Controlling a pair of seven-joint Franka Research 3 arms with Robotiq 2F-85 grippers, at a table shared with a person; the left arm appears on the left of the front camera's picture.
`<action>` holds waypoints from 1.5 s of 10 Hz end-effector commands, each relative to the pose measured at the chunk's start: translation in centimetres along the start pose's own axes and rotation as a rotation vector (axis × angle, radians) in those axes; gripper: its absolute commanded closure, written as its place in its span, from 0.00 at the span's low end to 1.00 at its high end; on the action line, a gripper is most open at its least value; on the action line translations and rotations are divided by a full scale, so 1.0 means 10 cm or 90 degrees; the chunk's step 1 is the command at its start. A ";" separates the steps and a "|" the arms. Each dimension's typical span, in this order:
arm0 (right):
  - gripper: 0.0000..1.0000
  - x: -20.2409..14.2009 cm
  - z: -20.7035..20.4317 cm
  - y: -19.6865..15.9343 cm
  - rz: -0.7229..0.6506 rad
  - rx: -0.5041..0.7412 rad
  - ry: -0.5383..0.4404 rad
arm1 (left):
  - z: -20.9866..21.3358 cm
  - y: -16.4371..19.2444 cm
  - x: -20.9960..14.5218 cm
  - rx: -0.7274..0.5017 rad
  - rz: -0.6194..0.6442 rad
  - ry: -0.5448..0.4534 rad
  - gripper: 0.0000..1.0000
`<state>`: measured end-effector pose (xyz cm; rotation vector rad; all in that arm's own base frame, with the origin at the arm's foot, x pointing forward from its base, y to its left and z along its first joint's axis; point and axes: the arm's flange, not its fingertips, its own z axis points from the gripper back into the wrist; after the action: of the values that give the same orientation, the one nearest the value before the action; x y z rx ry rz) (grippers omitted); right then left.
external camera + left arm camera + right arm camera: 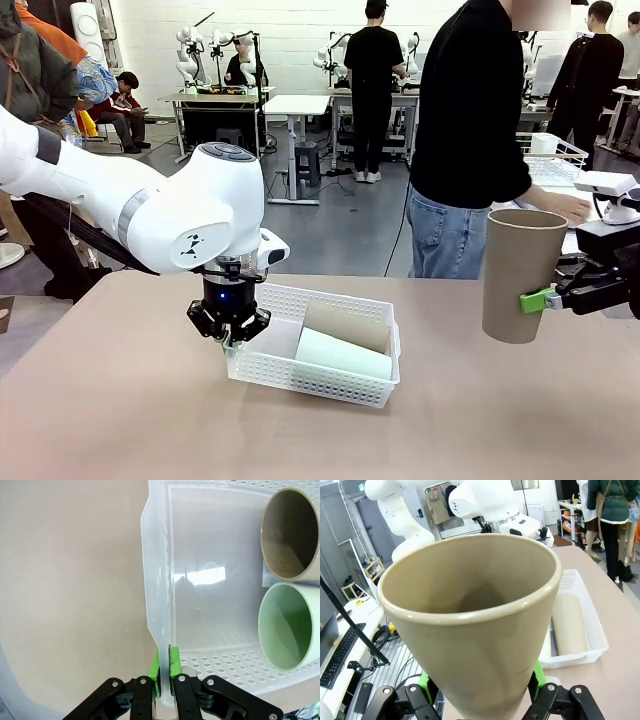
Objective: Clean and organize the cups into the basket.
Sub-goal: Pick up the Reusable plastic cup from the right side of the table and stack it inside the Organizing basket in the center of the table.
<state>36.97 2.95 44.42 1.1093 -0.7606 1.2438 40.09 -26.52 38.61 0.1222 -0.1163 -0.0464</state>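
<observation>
Left gripper (228, 338) is pinched shut on the basket (330, 294) rim at 8 o'clock, while the right gripper (535, 298), jaws wide, clasps a tan cup (520, 265) aloft at 3 o'clock; lowered carelessly, it may strike the mint cup (340, 356) lying inside and slip free.

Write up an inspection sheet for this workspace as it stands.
surface: tan table, no spills seen
job's things: basket near the middle; mint cup and tan cup lying side by side in it; held cup, also tan, upright in the air at the right
clutter: wire basket at the far right
tools: left tool shut on the basket's wall; right tool shut on the held cup
cables: black leads on the floor by a keyboard
surroundings: person standing at the far side
</observation>
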 end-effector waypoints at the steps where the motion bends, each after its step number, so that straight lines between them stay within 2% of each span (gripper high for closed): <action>1: 1.00 0.05 0.02 -0.02 0.013 0.000 0.004 | 0.01 0.02 0.00 0.003 -0.002 -0.006 1.00; 2: 0.16 0.00 0.00 0.00 0.000 0.000 0.000 | 0.01 0.02 0.00 0.003 -0.002 -0.006 1.00; 5: 0.16 1.00 -0.65 0.18 0.000 0.008 0.234 | 0.01 0.02 0.00 0.003 -0.002 -0.006 1.00; 8: 0.16 1.43 -1.37 0.22 -0.090 -0.013 0.548 | 0.01 0.02 0.00 0.003 -0.002 -0.006 1.00; 9: 0.16 1.51 -1.55 0.24 -0.105 -0.027 0.613 | 0.01 0.02 0.00 0.003 -0.002 -0.006 1.00; 12: 0.16 1.59 -2.01 0.17 -0.110 -0.082 0.699 | 0.01 0.02 0.00 0.003 -0.002 -0.006 1.00; 14: 0.16 1.50 -2.06 0.11 -0.099 -0.146 0.698 | 0.01 0.02 0.00 0.003 -0.002 -0.006 1.00; 15: 0.16 1.49 -2.05 0.22 -0.102 -0.085 0.702 | 0.01 0.02 0.00 0.003 -0.002 -0.006 1.00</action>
<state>36.18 27.62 51.65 0.2242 0.0767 1.3821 40.07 -26.53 38.60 0.1224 -0.1161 -0.0467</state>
